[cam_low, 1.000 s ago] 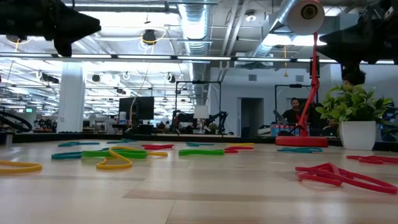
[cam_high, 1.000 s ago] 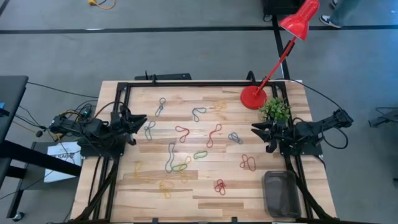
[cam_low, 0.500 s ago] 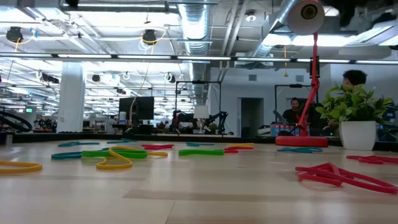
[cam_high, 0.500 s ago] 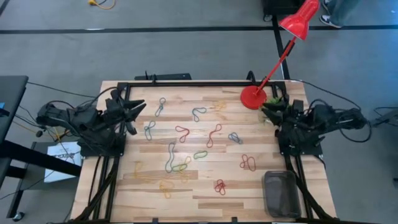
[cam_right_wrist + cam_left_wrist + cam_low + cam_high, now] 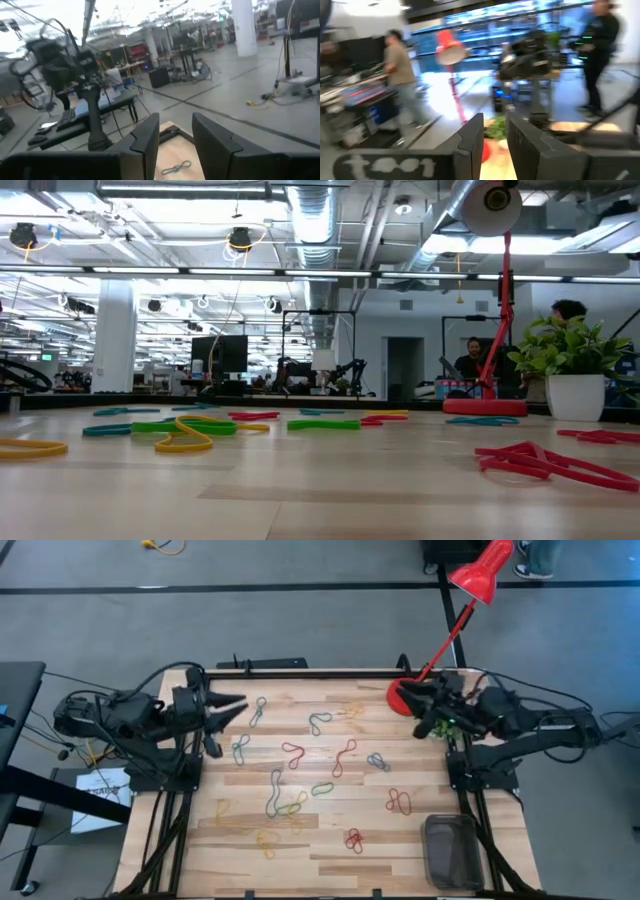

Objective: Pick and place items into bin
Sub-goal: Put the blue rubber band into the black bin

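Both arms have swung up from their rest poses; left gripper point(image 5: 232, 705) and right gripper point(image 5: 418, 710) hover high near the table's far edge, fingers slightly parted, grasping nothing. Rubber bands point(image 5: 292, 753) lie scattered, bin point(image 5: 452, 851) empty; picking not started

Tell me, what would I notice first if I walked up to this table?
Probably the colourful rubber bands scattered over the wooden table. Next, the red lamp leaning over the far right corner, by a small potted plant. The dark grey bin sits at the near right corner.
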